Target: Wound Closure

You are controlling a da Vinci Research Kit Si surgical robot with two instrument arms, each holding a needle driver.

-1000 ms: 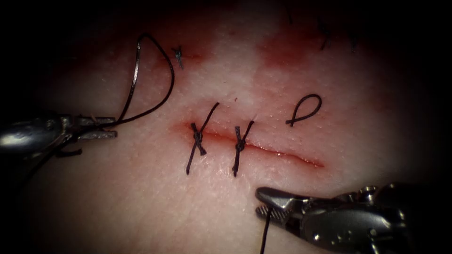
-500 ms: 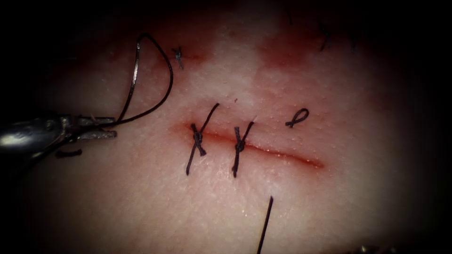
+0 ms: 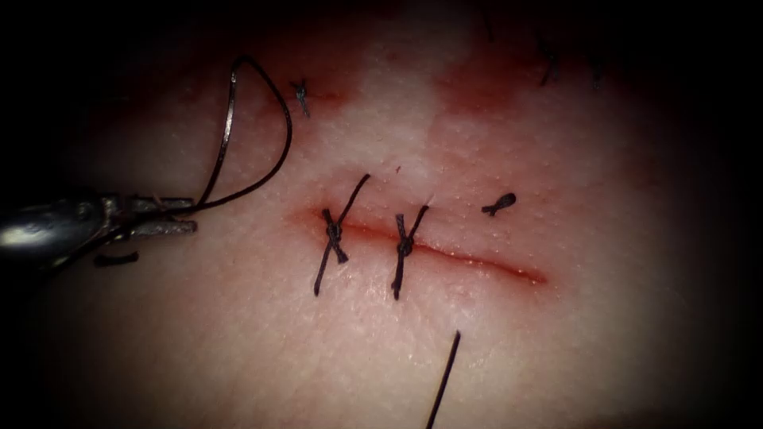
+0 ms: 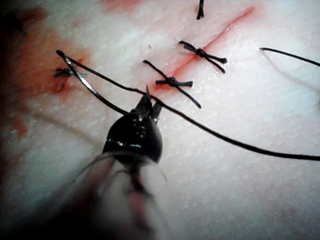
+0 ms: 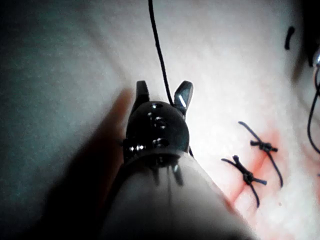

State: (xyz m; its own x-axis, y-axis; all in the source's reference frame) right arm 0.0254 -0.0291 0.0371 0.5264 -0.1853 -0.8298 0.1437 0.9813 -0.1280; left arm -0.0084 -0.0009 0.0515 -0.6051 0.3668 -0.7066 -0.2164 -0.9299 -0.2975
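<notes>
The needle (image 3: 225,127) is rising in a curve from the left tool (image 3: 171,216), free of the tissue (image 3: 238,342) and left of the cut (image 3: 477,260). That tool's jaws are clamping it near one end, with thread (image 3: 280,155) looping back past them. The right tool (image 5: 163,95) is holding its jaws apart, a strand (image 5: 157,50) running between them. Beyond the left tool's tips, two knotted stitches (image 3: 334,233) are crossing the cut, and red fluid (image 3: 477,87) is staining the tissue further off.
</notes>
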